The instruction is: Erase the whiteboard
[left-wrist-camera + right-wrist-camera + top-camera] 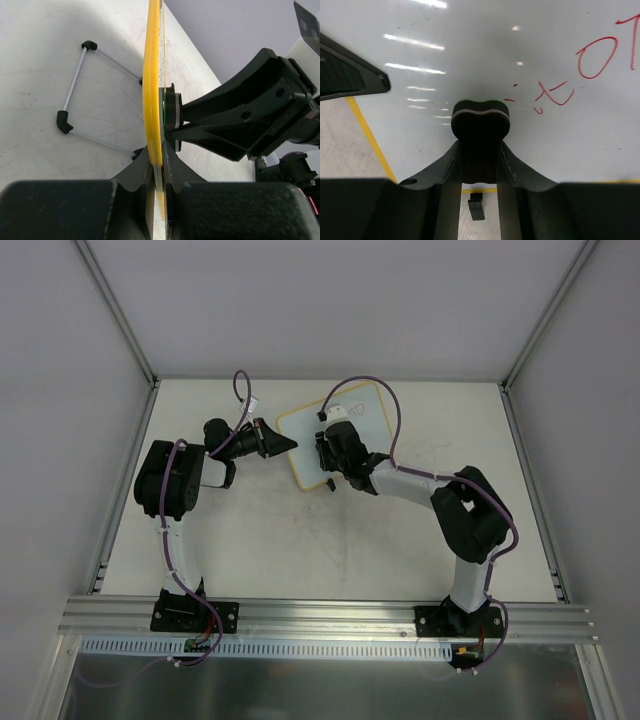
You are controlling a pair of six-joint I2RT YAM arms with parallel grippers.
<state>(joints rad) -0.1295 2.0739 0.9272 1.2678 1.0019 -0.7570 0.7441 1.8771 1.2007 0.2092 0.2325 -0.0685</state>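
white rectangular whiteboard with yellow rim [372, 412], back-centre of table [250, 540], rim clamped by left gripper [161, 165]. right gripper [480, 155] clenched on small black eraser block [480, 117] against board face; red handwriting [555, 92] lies just right of block.

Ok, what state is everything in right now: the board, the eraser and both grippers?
Yellow-rimmed white rectangular whiteboard: clamped at its rim, red writing on its face partly wiped.
Small black eraser block: pressed against the board's face, beside the red writing.
Left gripper: closed on the board's yellow rim.
Right gripper: closed on the eraser.
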